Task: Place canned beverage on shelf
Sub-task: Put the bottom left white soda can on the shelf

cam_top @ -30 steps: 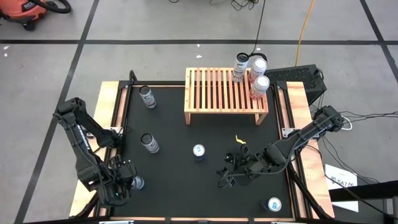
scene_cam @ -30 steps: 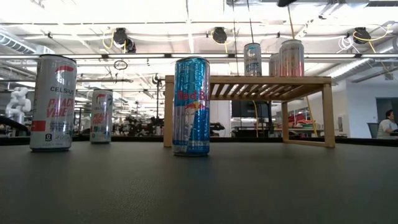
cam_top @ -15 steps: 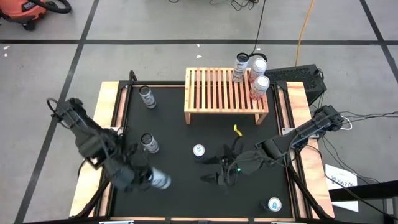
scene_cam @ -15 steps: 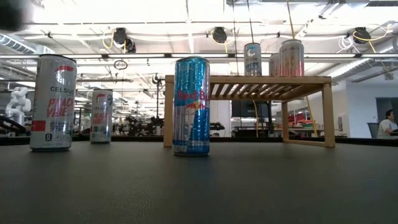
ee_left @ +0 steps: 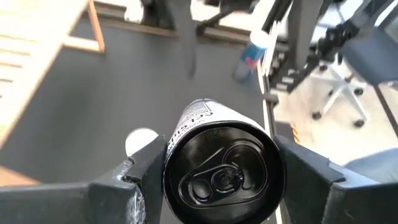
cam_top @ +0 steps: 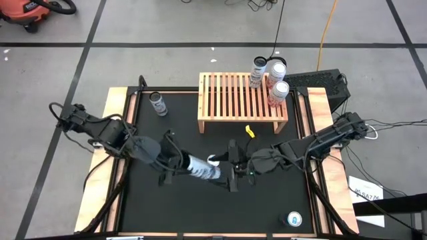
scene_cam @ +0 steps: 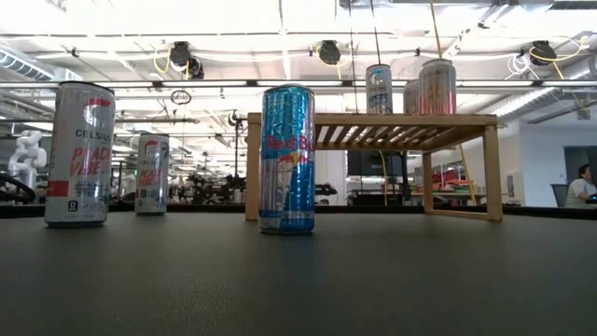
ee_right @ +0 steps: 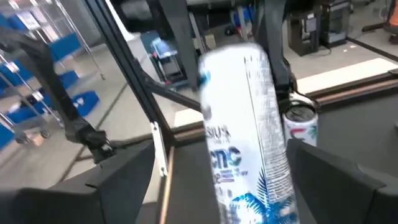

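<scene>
Gripping a white can (cam_top: 200,169) sideways, the left gripper (cam_top: 179,163) met the wide-open right gripper (cam_top: 233,167); at twelve o'clock stood "Red Bull" (scene_cam: 286,159).

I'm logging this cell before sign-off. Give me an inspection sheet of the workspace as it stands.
Surface: black table mat, no spills seen.
Job's things: low light-wood slatted shelf carries three upright cans at its right end; white-and-blue can held sideways above the mat.
Clutter: blue Red Bull can, near white Celsius can and farther Celsius can, all upright; silver-topped can at the front right corner.
Grippers: left gripper shut on the white-and-blue can; right gripper open, fingers either side of it.
Cables: yellow cable on the floor behind the table.
Surroundings: orange vacuum; seated person far off.
</scene>
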Motion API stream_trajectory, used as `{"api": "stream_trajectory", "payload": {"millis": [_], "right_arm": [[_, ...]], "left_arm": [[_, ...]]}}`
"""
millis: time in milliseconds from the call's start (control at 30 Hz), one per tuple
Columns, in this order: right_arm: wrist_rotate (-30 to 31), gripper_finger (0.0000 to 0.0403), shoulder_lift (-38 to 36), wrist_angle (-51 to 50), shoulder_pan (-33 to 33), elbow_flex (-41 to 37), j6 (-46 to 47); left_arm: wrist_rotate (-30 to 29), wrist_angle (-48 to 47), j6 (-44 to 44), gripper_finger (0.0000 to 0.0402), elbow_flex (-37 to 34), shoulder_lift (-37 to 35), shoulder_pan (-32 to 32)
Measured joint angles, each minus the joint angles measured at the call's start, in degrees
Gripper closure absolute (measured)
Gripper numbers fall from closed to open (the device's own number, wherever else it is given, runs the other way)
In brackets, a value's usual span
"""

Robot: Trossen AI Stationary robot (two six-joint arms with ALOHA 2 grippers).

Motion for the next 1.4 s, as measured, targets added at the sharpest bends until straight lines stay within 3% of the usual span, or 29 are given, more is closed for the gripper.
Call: {"api": "stream_trajectory", "payload": {"millis": [333,500,567,867,1000,1167,1267,1400], "right_arm": [[-4.7,0.0039,0.1,-5.6,-3.2,0.0,-0.7],[-11.9,0.0051,0.1,-7.1,-4.6,0.0,-0.7],[-12.2,0.0057,0.1,-7.8,-4.9,0.0,-0.7],[-12.4,0.0139,0.1,-9.1,-7.0,0.0,-0.3],[-11.7,0.016,-2.0,-6.3,-7.3,-0.1,-2.8],[-4.3,0.016,-7.0,-6.2,-9.3,-0.1,-8.2],[-4.7,0.0154,-9.5,-3.2,-11.0,-0.1,-11.3],[-7.8,0.0152,-11.6,1.2,-12.6,0.1,-14.7]], "left_arm": [[-0.7,6.4,6.6,0.0169,0.0,0.0,2.4],[-1.7,8.5,8.2,0.0168,0.1,0.0,2.4],[-1.7,9.0,9.1,0.0168,0.1,0.0,2.6],[-4.3,9.3,6.7,0.0164,0.1,0.0,3.6],[-8.5,12.3,6.7,0.0136,0.2,-1.0,3.6],[-18.5,17.3,10.0,0.0083,0.2,-2.5,4.0],[-25.4,19.2,10.7,0.006,0.2,-2.7,3.9],[-25.7,22.0,11.0,0.004,0.2,-0.9,5.8]]}}
